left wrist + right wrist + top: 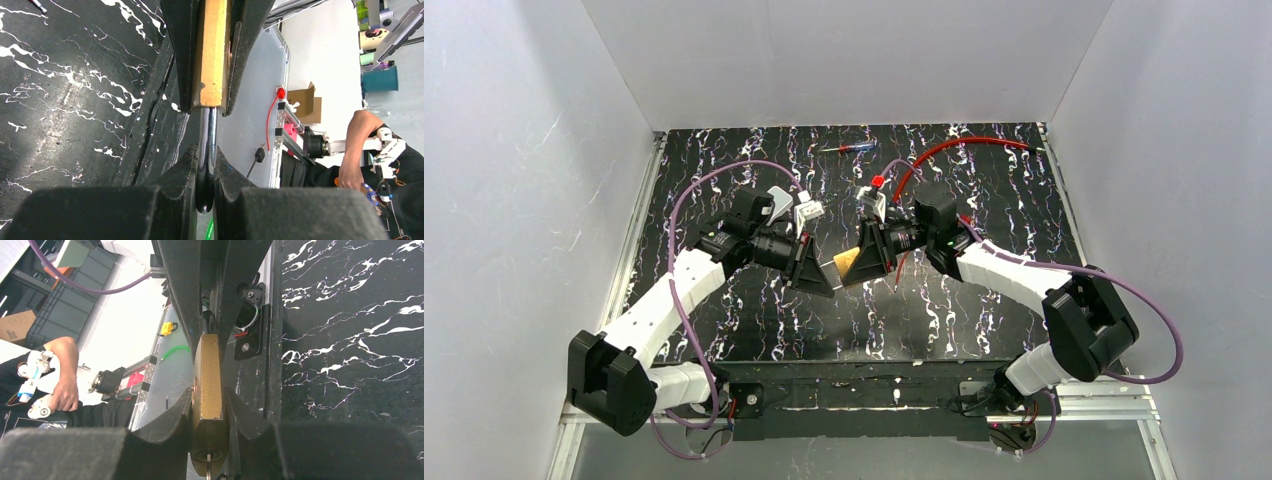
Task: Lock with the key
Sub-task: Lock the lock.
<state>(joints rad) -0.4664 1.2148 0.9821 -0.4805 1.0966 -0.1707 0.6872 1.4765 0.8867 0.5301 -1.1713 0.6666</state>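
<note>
Top external view: brass-yellow block-shaped padlock (848,262) held at mid-frame between left pincer (822,280) and right pincer (860,262), over the black, white-veined marble-pattern worktop (904,320). Long axis roughly across the frame, slightly tilted, body end toward frame right, other end buried between the left pincer's black fingers.

Left wrist view: long axis straight up the frame. Brass body at top centre, silver steel shackle (207,142) dropping from its lower end into the near fingers (175,185). Left pincer almost fully closed, pads pressed on either side of the shackle, only the rod's thickness between them. Right pincer's fingers flanking the brass body at the top.

Right wrist view: long axis likewise up the frame, keyhole face (207,456) at the bottom edge nearest the lens, shackle end pointing up and away. Right pincer narrowly parted, clamped on the two broad flat sides of the brass body, touching both. Small sliver of metal below the keyhole, cut off by the frame edge; cannot tell whether a key. Left pincer's fingers at top centre, closed over the shackle end.

Elsewhere in the top view: red cable (964,141) curving across the upper right of the worktop, thin blue-and-red pen-like tool (849,148) near the far edge, well apart from the padlock.
</note>
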